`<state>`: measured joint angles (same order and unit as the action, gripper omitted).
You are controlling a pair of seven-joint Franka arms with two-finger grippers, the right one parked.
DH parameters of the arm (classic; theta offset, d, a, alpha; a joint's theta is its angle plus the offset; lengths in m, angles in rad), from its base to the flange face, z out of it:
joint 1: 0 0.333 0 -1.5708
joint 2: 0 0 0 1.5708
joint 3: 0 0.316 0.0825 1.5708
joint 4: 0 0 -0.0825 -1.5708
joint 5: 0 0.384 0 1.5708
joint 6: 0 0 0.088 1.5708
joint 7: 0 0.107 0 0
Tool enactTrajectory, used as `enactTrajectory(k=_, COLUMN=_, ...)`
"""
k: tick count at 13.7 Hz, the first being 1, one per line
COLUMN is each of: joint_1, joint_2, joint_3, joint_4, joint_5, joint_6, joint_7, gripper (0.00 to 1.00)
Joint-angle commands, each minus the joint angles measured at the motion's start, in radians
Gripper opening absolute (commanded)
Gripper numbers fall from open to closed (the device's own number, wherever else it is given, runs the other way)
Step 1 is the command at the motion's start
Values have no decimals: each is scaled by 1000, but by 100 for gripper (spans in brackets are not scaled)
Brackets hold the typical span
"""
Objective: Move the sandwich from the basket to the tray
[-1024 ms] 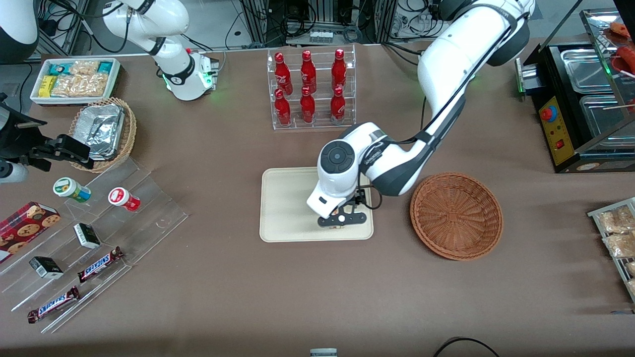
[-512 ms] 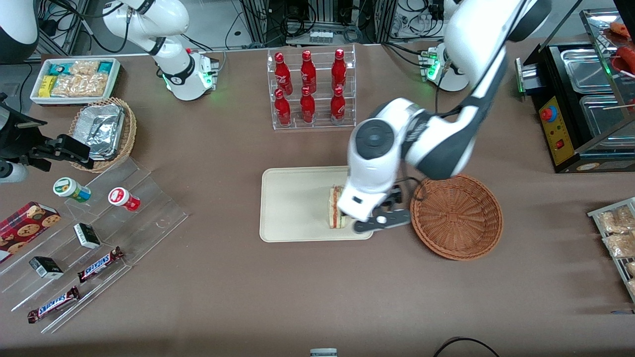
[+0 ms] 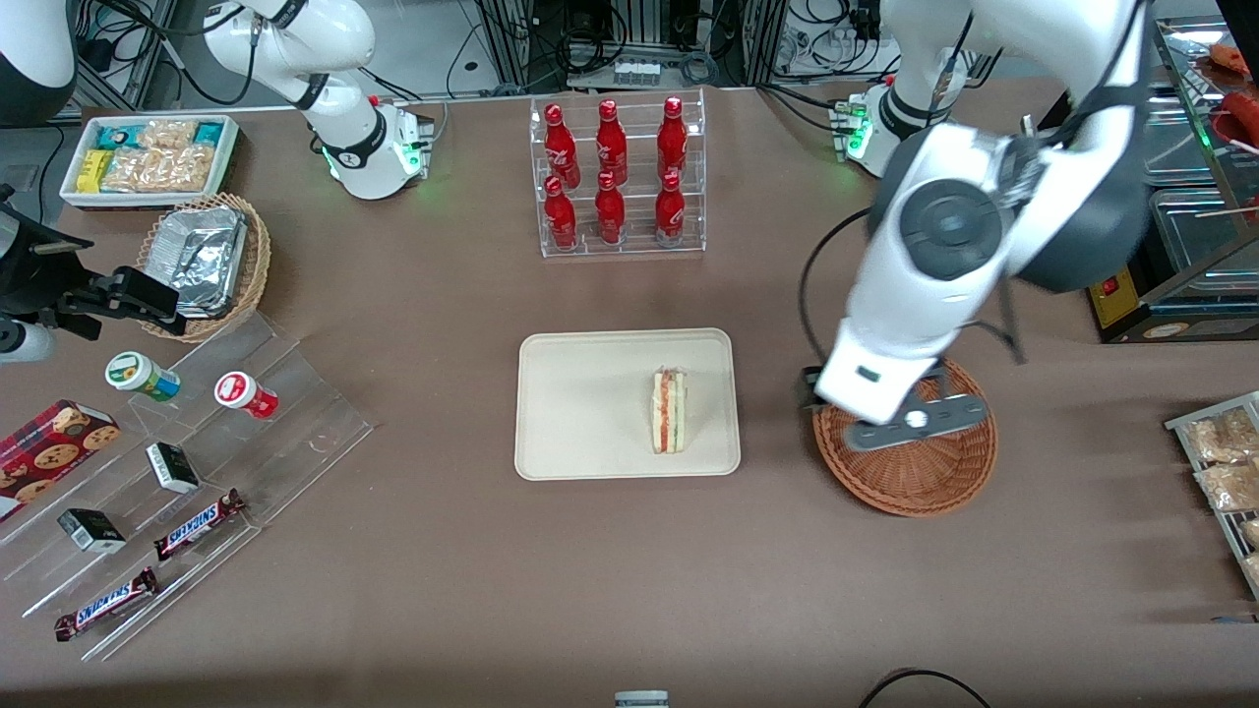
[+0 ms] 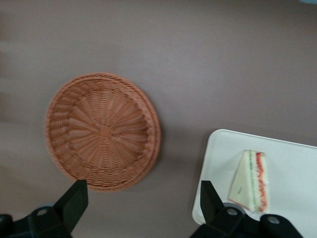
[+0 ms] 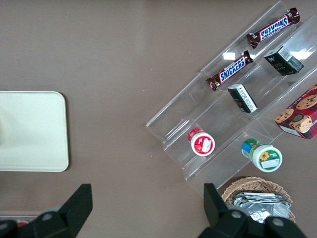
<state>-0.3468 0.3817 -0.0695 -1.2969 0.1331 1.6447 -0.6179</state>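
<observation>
We see sandwich (image 3: 669,411) lying on tray (image 3: 580,403), mid-frame. Pincer (image 3: 910,421) released, empty, above basket (image 3: 920,482). Job looks done; we only park arm.

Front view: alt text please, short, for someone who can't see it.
The sandwich lies on the cream tray at mid-table. The left arm's gripper hangs open and empty above the empty brown wicker basket beside the tray.
</observation>
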Motion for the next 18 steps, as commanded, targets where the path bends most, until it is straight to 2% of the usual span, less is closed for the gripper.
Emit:
enactTrajectory(k=1, joint_1=-6, joint_2=-69, joint_3=78, joint_4=-42, joint_5=-29, joint_6=-45, joint_7=82, gripper=100)
enactTrajectory(k=4, joint_1=-6, joint_2=-83, joint_3=126, joint_4=-42, joint_5=-43, joint_6=-62, joint_7=83, gripper=100)
enactTrajectory(k=7, joint_1=2, joint_2=-101, joint_3=132, joint_4=-42, joint_5=-44, joint_6=-68, joint_7=87, gripper=100)
enactTrajectory(k=8, joint_1=106, joint_2=-104, joint_3=94, joint_4=-42, joint_5=-49, joint_6=-75, joint_7=87, gripper=100)
enactTrajectory(k=9, joint_1=197, joint_2=-115, joint_3=-34, joint_4=-39, joint_5=-55, joint_6=-94, joint_7=90, gripper=100)
enactTrajectory(k=10, joint_1=283, joint_2=-128, joint_3=-97, joint_4=-41, joint_5=-52, joint_6=-101, joint_7=101, gripper=100)
enactTrajectory(k=13, joint_1=319, joint_2=-167, joint_3=-113, joint_4=-42, joint_5=-73, joint_6=-161, joint_7=181, gripper=100)
enactTrajectory(k=15, joint_1=359, joint_2=-204, joint_3=-113, joint_4=-45, joint_5=-118, joint_6=-207, joint_7=255, gripper=100)
enactTrajectory(k=18, joint_1=388, joint_2=-245, joint_3=-113, joint_4=-47, joint_5=-118, joint_6=-279, joint_7=403, gripper=100)
